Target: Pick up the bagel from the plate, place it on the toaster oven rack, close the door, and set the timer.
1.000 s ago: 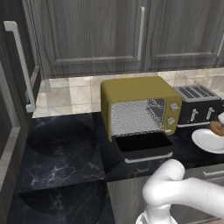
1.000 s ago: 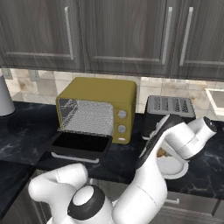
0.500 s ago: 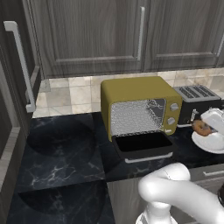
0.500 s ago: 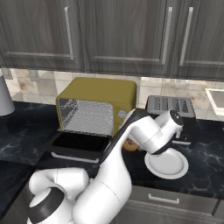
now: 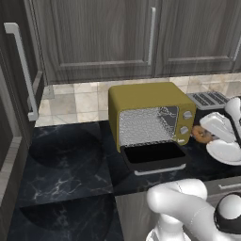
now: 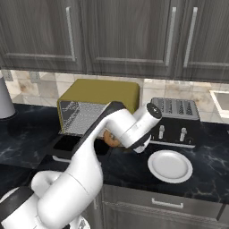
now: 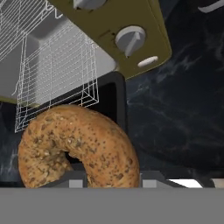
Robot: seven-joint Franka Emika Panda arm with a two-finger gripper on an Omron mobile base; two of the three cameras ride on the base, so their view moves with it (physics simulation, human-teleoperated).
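The golden-brown seeded bagel (image 7: 78, 146) is held, apparently clamped, in the two-finger gripper (image 5: 200, 133) beside the mustard-yellow toaster oven (image 5: 146, 113), its dark glass door (image 5: 154, 157) lowered open.

My arm hides most of the seeded golden-brown bagel (image 6: 110, 139) from the right; the white round plate (image 5: 226, 151) runs off the left view's edge.

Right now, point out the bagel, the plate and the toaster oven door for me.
bagel (image 7: 78, 146): hand view, seeded crust right of its hole.
plate (image 6: 170, 166): right base view, bare white middle.
toaster oven door (image 5: 153, 154): left base view, dark glass of the lowered panel.
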